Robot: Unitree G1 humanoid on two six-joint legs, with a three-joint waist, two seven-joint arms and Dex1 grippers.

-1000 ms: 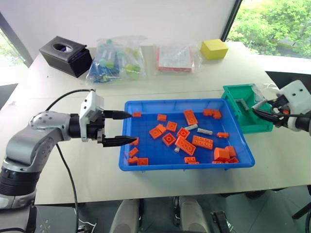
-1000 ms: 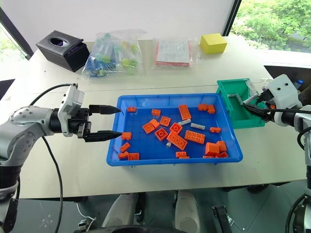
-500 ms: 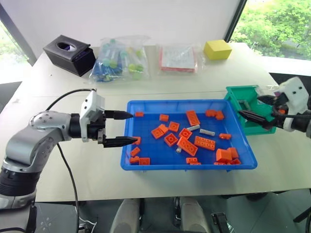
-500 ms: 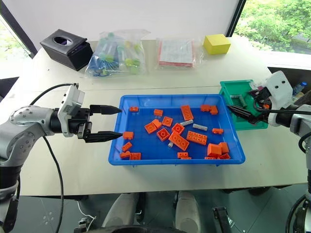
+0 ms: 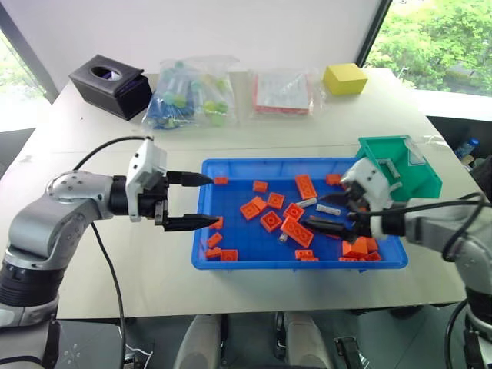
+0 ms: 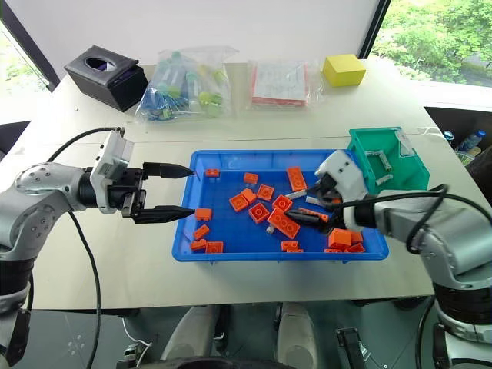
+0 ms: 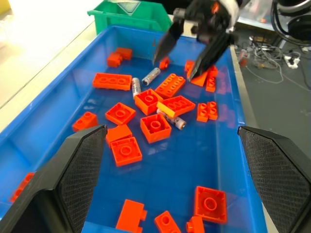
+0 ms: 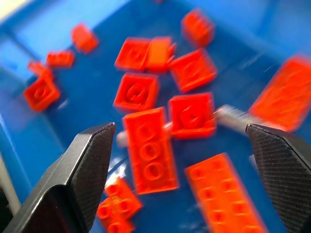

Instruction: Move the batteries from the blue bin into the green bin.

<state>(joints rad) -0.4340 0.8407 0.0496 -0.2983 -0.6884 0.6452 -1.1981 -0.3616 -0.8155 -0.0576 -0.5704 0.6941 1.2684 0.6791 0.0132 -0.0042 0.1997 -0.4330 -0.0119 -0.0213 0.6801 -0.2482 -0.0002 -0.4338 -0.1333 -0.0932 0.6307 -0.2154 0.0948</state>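
Note:
The blue bin (image 5: 300, 265) sits mid-table with orange bricks and three slim grey batteries (image 5: 307, 202) (image 5: 327, 208) (image 5: 282, 237). My right gripper (image 5: 317, 214) hovers open over the bin's right half, angled down, with its fingertips just above the bricks near two of the batteries and nothing between them. The left wrist view shows it too (image 7: 173, 69), above the batteries (image 7: 151, 76). My left gripper (image 5: 213, 201) stands open and empty at the bin's left rim. The green bin (image 5: 415, 173) stands at the blue bin's far right corner, with small grey cylinders (image 6: 374, 156) inside.
Orange bricks (image 5: 294, 231) lie scattered among the batteries. Along the table's far side stand a black tissue box (image 5: 108, 86), a clear bag of items (image 5: 188, 96), a flat packet (image 5: 280, 92) and a yellow block (image 5: 344, 78).
My right gripper swung left from the green bin to over the blue bin's right half and tipped downward, still open. The left gripper has kept still.

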